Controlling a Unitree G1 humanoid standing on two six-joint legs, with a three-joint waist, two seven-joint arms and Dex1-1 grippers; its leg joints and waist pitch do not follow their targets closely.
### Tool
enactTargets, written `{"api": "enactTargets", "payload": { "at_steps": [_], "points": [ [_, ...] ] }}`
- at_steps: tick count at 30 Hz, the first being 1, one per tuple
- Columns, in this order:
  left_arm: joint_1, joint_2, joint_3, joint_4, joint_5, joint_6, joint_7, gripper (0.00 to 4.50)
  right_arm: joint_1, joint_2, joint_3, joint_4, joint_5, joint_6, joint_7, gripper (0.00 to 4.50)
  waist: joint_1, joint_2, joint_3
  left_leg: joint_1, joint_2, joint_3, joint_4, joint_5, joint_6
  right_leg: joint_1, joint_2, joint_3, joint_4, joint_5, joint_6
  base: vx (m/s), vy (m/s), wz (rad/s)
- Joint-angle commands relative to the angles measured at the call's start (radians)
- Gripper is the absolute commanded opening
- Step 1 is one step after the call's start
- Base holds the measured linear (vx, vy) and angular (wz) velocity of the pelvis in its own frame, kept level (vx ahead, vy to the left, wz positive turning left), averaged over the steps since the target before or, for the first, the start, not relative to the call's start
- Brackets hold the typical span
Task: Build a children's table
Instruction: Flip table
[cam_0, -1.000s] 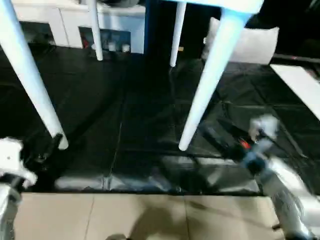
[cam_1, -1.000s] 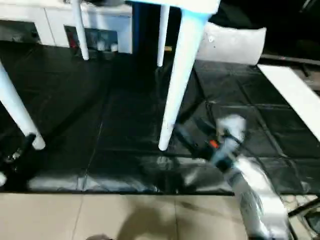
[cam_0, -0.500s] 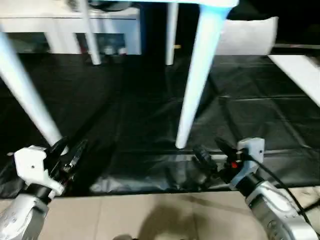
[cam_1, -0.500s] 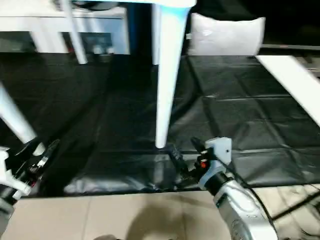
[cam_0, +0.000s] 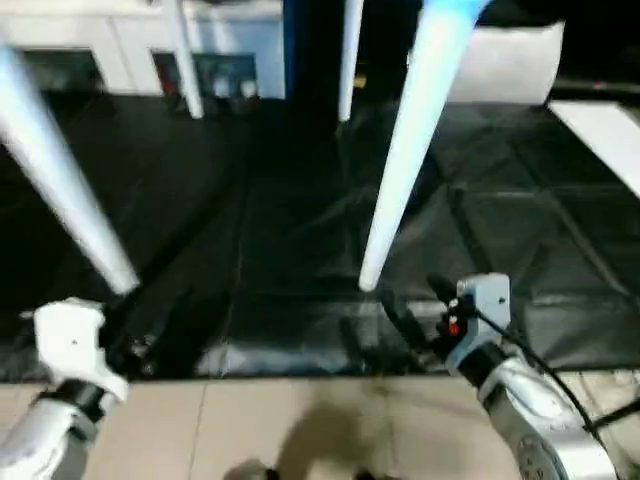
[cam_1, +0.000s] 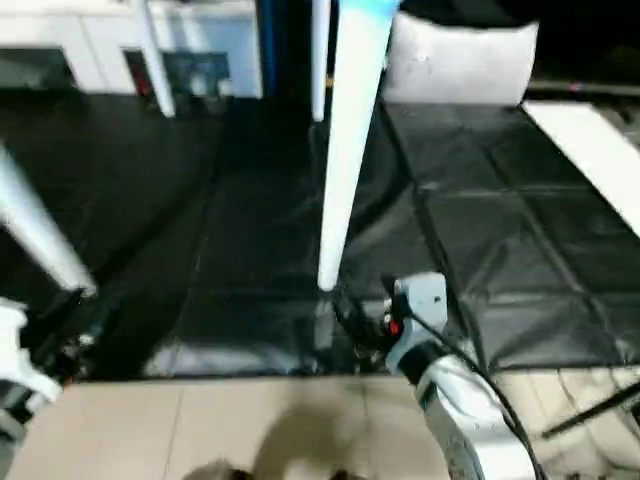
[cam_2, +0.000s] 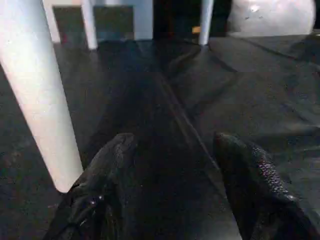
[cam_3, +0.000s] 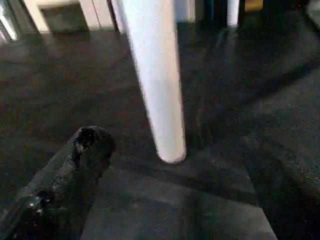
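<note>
The children's table stands upright on a black mat (cam_0: 300, 200), and the picture's upper edge cuts off its top. Its white tapered front legs (cam_0: 405, 150) (cam_0: 60, 170) slant down to the mat, and two back legs (cam_0: 185, 60) (cam_0: 348, 60) stand further off. My right gripper (cam_0: 415, 305) is open, low on the mat just beside the foot of the right front leg (cam_3: 160, 100), not touching it. My left gripper (cam_2: 175, 142) is open and holds nothing, with the left front leg (cam_2: 40, 100) close beside one finger.
Beige floor tiles (cam_0: 250, 430) begin at the mat's near edge. A white cabinet (cam_0: 230, 50) stands behind the table, a white cushion (cam_0: 510, 65) at the back right, and a white board (cam_0: 600, 140) lies at the right. A black cable runs along my right forearm.
The view has tilted and shifted. My right gripper has moved left to the foot of the right front leg, and my left gripper has come in by the left front leg.
</note>
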Motion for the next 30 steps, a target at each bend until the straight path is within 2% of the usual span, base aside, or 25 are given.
{"api": "enactTargets", "payload": {
  "at_steps": [1, 2, 3, 4, 5, 6, 7, 8, 9, 10, 11, 12, 14, 15, 18, 19, 20, 22, 23, 25, 26, 27, 28, 29, 30],
  "points": [
    [-0.037, -0.007, -0.033, 0.027, 0.02, -0.003, -0.008, 2.88, -0.006, -0.002, -0.038, -0.005, 0.029, -0.016, 0.002, 4.5, 0.032, 0.0, 0.004, -0.087, 0.116, -0.011, -0.247, -0.981, -0.155, 0.078, 0.004, 0.025, 0.184, -0.342, 0.0, -0.132, 0.047, 0.04],
    [-0.051, -0.013, -0.046, 0.045, 0.029, -0.008, -0.009, 2.88, -0.006, 0.001, -0.052, -0.004, 0.046, -0.004, 0.0, 4.5, 0.085, 0.007, -0.013, -0.063, 0.083, 0.048, -0.256, -0.956, -0.141, 0.06, 0.013, 0.063, 0.232, -0.315, -0.014, -0.093, -0.044, 0.15],
    [-0.063, -0.023, -0.077, 0.054, 0.051, -0.007, -0.003, 2.88, -0.006, -0.004, -0.075, -0.001, 0.057, 0.003, -0.004, 4.5, 0.052, -0.046, -0.046, 0.018, 0.073, 0.042, -0.183, -0.715, -0.189, 0.039, -0.068, 0.154, 0.157, -0.628, 0.011, -0.093, -0.044, 0.15],
    [-0.064, -0.028, -0.092, 0.05, 0.057, -0.002, -0.002, 2.88, -0.007, -0.007, -0.084, -0.001, 0.067, 0.015, -0.004, 4.5, 0.047, -0.097, -0.054, 0.087, 0.046, 0.014, -0.018, -0.522, -0.19, -0.037, -0.144, 0.191, 0.033, -0.88, 0.059, -0.054, -0.134, -0.03],
    [-0.061, -0.034, -0.112, 0.045, 0.058, 0.006, -0.006, 2.88, -0.01, -0.01, -0.09, 0.001, 0.082, 0.026, 0.006, 4.5, 0.046, -0.047, 0.005, 0.052, -0.011, -0.081, 0.152, -0.066, -0.055, -0.07, -0.234, 0.265, -0.124, -1.224, -0.012, 0.031, -0.047, -0.25],
    [-0.058, -0.033, -0.122, 0.05, 0.06, 0.004, -0.01, 2.88, -0.012, -0.012, -0.086, 0.004, 0.07, 0.025, 0.005, 4.5, 0.053, -0.068, -0.004, -0.028, -0.038, -0.1, 0.148, -0.037, -0.041, 0.038, -0.21, 0.271, -0.092, -1.148, -0.009, 0.031, -0.047, -0.25],
    [-0.055, -0.034, -0.13, 0.06, 0.062, 0.0, -0.015, 2.88, -0.015, -0.012, -0.084, 0.006, 0.068, 0.037, 0.003, 4.5, 0.059, -0.059, 0.008, 0.003, -0.019, -0.115, 0.086, -0.06, -0.085, 0.048, -0.181, 0.225, -0.073, -0.974, -0.027, 0.0, 0.0, 0.0],
    [-0.053, -0.034, -0.136, 0.077, 0.068, -0.008, -0.02, 2.88, -0.019, -0.014, -0.077, 0.008, 0.062, 0.046, 0.004, 4.5, 0.052, -0.036, -0.004, 0.08, 0.018, -0.108, -0.011, -0.222, -0.097, 0.028, -0.114, 0.18, -0.044, -0.746, -0.066, -0.125, 0.024, 0.15],
    [-0.053, -0.034, -0.137, 0.09, 0.076, -0.013, -0.018, 2.88, -0.023, -0.017, -0.071, 0.006, 0.059, 0.042, 0.011, 4.5, 0.022, -0.038, -0.016, 0.077, 0.075, -0.134, -0.091, -0.396, -0.085, 0.038, -0.077, 0.185, 0.001, -0.534, -0.077, -0.125, 0.024, 0.15],
    [-0.055, -0.03, -0.132, 0.1, 0.076, -0.017, -0.021, 2.88, -0.025, -0.014, -0.063, 0.006, 0.054, 0.036, 0.011, 4.5, 0.016, -0.021, -0.017, 0.074, 0.086, -0.142, -0.107, -0.414, -0.081, 0.053, -0.089, 0.185, 0.01, -0.415, -0.102, -0.075, 0.031, 0.08],
    [-0.052, -0.038, -0.12, 0.106, 0.073, -0.022, -0.011, 2.88, -0.032, -0.012, -0.064, 0.015, 0.06, 0.033, 0.015, 4.5, 0.0, -0.028, -0.035, 0.056, 0.087, -0.139, -0.114, -0.281, -0.041, 0.083, -0.097, 0.179, 0.018, -0.164, -0.13, 0.0, 0.0, 0.0],
    [-0.051, -0.041, -0.115, 0.108, 0.073, -0.026, -0.006, 2.88, -0.035, -0.011, -0.061, 0.023, 0.059, 0.031, 0.016, 4.5, -0.01, -0.022, -0.037, 0.046, 0.079, -0.133, -0.124, -0.243, -0.019, 0.091, -0.1, 0.165, 0.008, -0.112, -0.134, 0.0, 0.0, 0.0],
    [-0.046, -0.052, -0.073, 0.127, 0.057, -0.043, -0.013, 2.88, -0.052, 0.004, -0.026, 0.054, 0.036, 0.02, 0.006, 4.5, -0.028, -0.052, -0.031, 0.045, 0.075, -0.115, -0.122, -0.244, -0.027, 0.082, -0.114, 0.179, -0.011, -0.114, -0.148, 0.0, 0.0, 0.0],
    [-0.041, -0.057, -0.067, 0.127, 0.061, -0.046, 0.003, 2.88, -0.059, 0.012, -0.021, 0.069, 0.033, 0.025, -0.002, 4.5, -0.033, -0.048, -0.03, 0.041, 0.069, -0.108, -0.121, -0.219, -0.03, 0.082, -0.118, 0.183, -0.012, -0.118, -0.158, 0.0, 0.0, 0.0],
    [-0.027, -0.056, -0.059, 0.09, 0.055, -0.026, 0.031, 2.88, -0.061, 0.017, 0.011, 0.063, 0.026, 0.045, 0.006, 4.5, -0.047, -0.061, -0.059, 0.027, 0.051, -0.103, -0.079, 0.298, 0.106, 0.055, -0.093, 0.165, 0.031, 0.388, -0.213, 0.0, 0.0, 0.0],
    [-0.019, -0.064, -0.065, 0.059, 0.061, -0.011, 0.05, 2.88, -0.058, 0.012, 0.014, 0.057, 0.033, 0.049, 0.022, 4.5, -0.046, -0.081, -0.073, 0.018, 0.036, -0.097, -0.065, 0.497, 0.194, 0.035, -0.081, 0.149, 0.041, 0.534, -0.234, 0.0, 0.0, 0.0],
    [-0.019, -0.064, -0.065, 0.059, 0.061, -0.011, 0.05, 2.88, -0.058, 0.012, 0.014, 0.057, 0.033, 0.049, 0.022, 4.5, -0.045, -0.082, -0.091, 0.017, 0.018, -0.09, -0.049, 0.531, 0.223, 0.035, -0.078, 0.148, 0.045, 0.586, -0.244, 0.0, 0.0, 0.0],
    [0.001, -0.068, -0.068, 0.035, 0.074, -0.031, 0.054, 2.88, -0.051, 0.024, 0.016, 0.076, 0.042, 0.03, 0.035, 4.5, -0.033, -0.083, -0.092, -0.014, 0.007, -0.076, -0.051, 0.407, 0.276, 0.008, -0.078, 0.133, 0.018, 0.503, -0.264, -0.04, -0.005, 0.01],
    [0.015, -0.069, -0.071, 0.024, 0.081, -0.036, 0.053, 2.88, -0.047, 0.02, 0.023, 0.089, 0.029, 0.013, 0.039, 4.5, -0.031, -0.08, -0.073, -0.014, 0.021, -0.066, -0.068, 0.123, 0.251, 0.0, -0.086, 0.129, -0.023, 0.173, -0.255, -0.131, 0.002, 0.02],
    [0.047, -0.056, -0.093, -0.013, 0.086, -0.032, 0.024, 2.88, -0.038, 0.025, 0.007, 0.09, 0.052, -0.002, 0.055, 4.5, -0.03, -0.078, -0.045, 0.021, 0.046, -0.062, -0.08, -0.308, 0.12, -0.002, -0.104, 0.122, -0.06, -0.354, -0.203, -0.141, 0.016, 0.01],
    [0.064, -0.04, -0.111, -0.032, 0.088, -0.035, -0.006, 2.88, -0.033, 0.043, -0.023, 0.085, 0.097, 0.0, 0.064, 4.5, -0.04, -0.067, -0.016, 0.082, 0.053, -0.074, -0.063, -0.64, -0.053, -0.032, -0.112, 0.099, -0.105, -0.782, -0.045, -0.156, 0.046, -0.08],
    [0.064, -0.04, -0.111, -0.032, 0.088, -0.035, -0.006, 2.88, -0.033, 0.043, -0.023, 0.085, 0.097, 0.0, 0.064, 4.5, -0.057, -0.068, 0.0, 0.087, 0.06, -0.089, -0.078, -0.751, -0.1, -0.036, -0.097, 0.071, -0.117, -0.856, 0.019, -0.156, 0.046, -0.08],
    [0.063, -0.03, -0.118, -0.032, 0.069, -0.042, -0.04, 2.88, -0.032, 0.044, -0.033, 0.087, 0.115, -0.002, 0.081, 4.5, -0.043, -0.035, 0.011, -0.023, 0.108, -0.096, -0.238, -1.001, -0.152, 0.09, -0.033, 0.037, 0.077, -0.627, 0.02, -0.205, 0.053, -0.09],
    [0.061, -0.024, -0.122, -0.031, 0.053, -0.045, -0.057, 3.15, -0.032, 0.041, -0.036, 0.088, 0.124, -0.004, 0.091, 4.5, 0.069, -0.007, 0.019, -0.13, 0.051, 0.031, -0.282, -1.068, -0.202, 0.141, 0.034, 0.026, 0.236, -0.353, -0.022, -0.21, 0.039, 0.2],
    [0.037, -0.011, -0.134, -0.013, 0.042, -0.035, -0.08, 3.21, -0.033, 0.019, -0.025, 0.099, 0.115, -0.021, 0.124, 4.5, 0.113, 0.018, -0.017, -0.117, 0.027, 0.114, -0.26, -0.877, -0.241, 0.145, 0.018, 0.089, 0.262, -0.512, -0.025, -0.21, 0.039, 0.2]
  ]
}}
